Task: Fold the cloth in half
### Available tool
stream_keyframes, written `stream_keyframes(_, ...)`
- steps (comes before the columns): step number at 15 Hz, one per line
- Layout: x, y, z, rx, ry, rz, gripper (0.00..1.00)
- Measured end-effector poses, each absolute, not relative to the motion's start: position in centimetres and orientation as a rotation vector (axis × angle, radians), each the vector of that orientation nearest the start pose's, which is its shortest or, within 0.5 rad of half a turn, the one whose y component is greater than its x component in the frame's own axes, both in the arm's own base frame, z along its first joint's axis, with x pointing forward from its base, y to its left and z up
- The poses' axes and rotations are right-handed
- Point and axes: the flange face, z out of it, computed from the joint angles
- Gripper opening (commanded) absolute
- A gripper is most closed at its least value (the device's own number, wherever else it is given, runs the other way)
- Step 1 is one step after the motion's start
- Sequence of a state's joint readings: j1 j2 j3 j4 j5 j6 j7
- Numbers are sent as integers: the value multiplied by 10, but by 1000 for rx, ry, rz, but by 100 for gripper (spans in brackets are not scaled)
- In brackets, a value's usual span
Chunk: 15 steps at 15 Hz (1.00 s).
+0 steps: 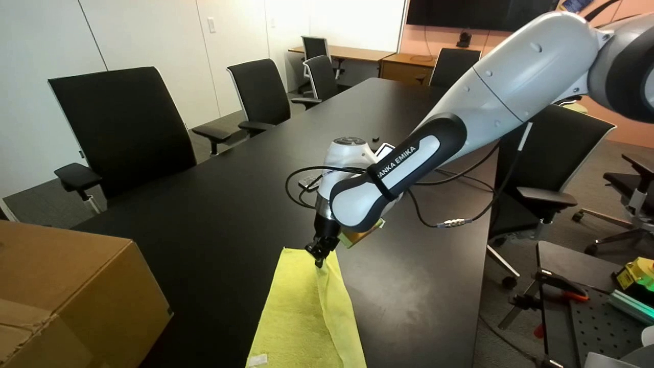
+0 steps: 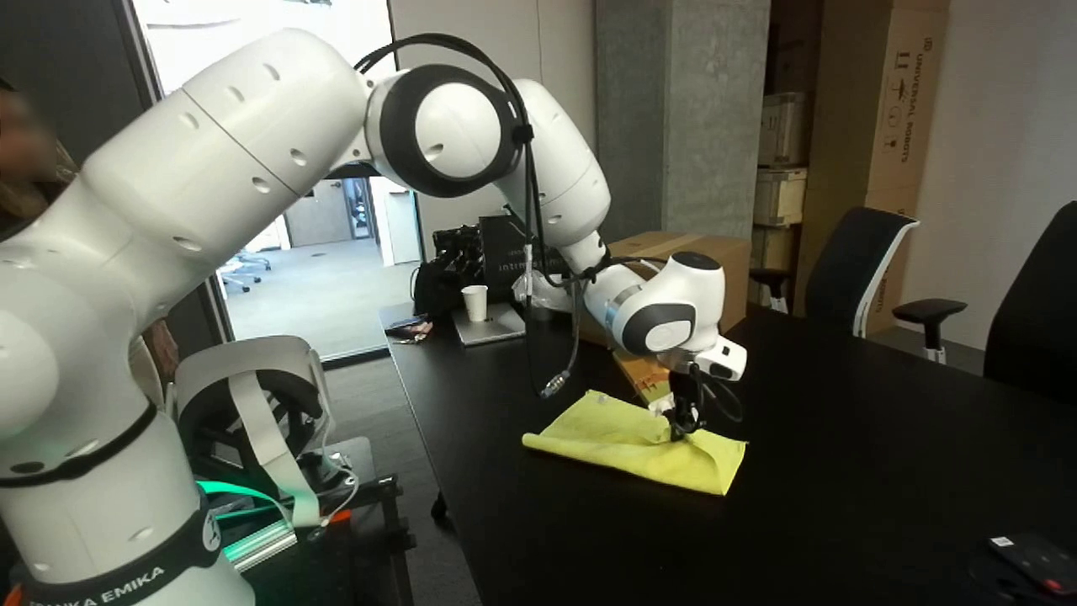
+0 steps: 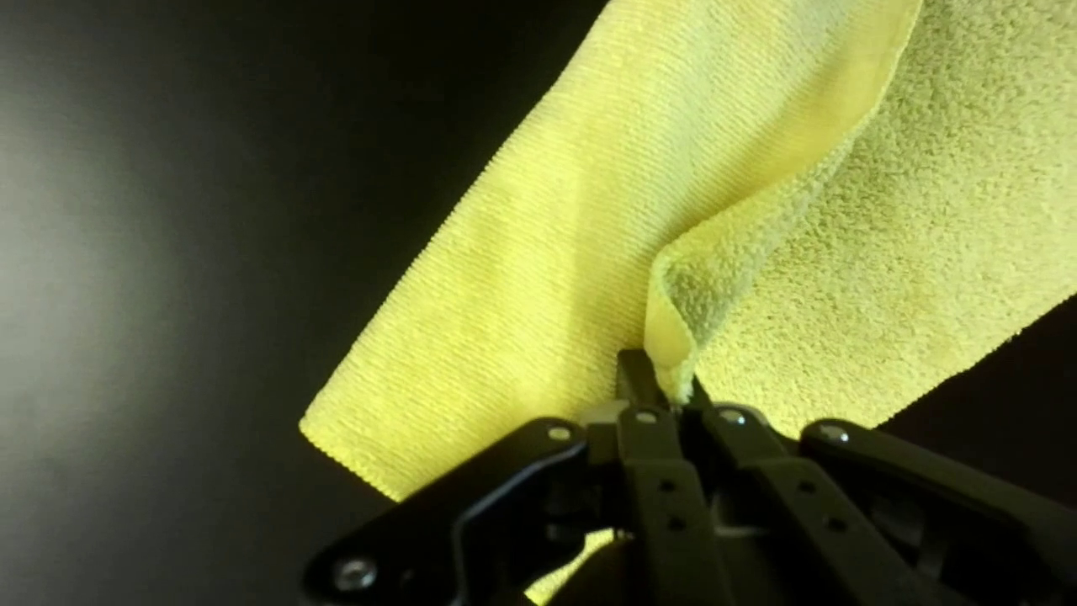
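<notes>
I have the gripper [image 3: 669,389] pointing down, its fingers nearly together, with an edge of the cloth [image 1: 306,312] pinched between the tips. In my wrist view the flap lies left of the fingertips, ribbed side up, and the fluffier layer spreads to the right; from the pinch, the flap's edge runs off in a loose, raised curl. The cloth is on the dark table [image 1: 419,291] under the gripper, held close to one end, and in an exterior view most of it stretches from the gripper toward the camera. I can't tell whether the tips touch the layer beneath. The cardboard box [image 1: 112,301] stands well apart from the gripper, to its left and nearer the camera there.
</notes>
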<state>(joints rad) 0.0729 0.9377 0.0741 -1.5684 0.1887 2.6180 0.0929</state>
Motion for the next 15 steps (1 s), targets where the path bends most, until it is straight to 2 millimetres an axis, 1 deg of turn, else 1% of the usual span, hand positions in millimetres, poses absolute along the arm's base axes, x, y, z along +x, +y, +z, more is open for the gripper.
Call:
stream_keyframes(3,706,98,115,-2934,197,-204,5)
stream_keyframes(6,721,110,137,-2899,186,-316,5)
stream_keyframes(8,727,120,146,-2888,169,-359,5)
stream_keyframes(9,728,126,148,-2888,157,-369,5)
stream_keyframes(11,731,142,145,-2894,133,-380,5)
stream_keyframes(15,733,183,128,-2896,86,-389,5)
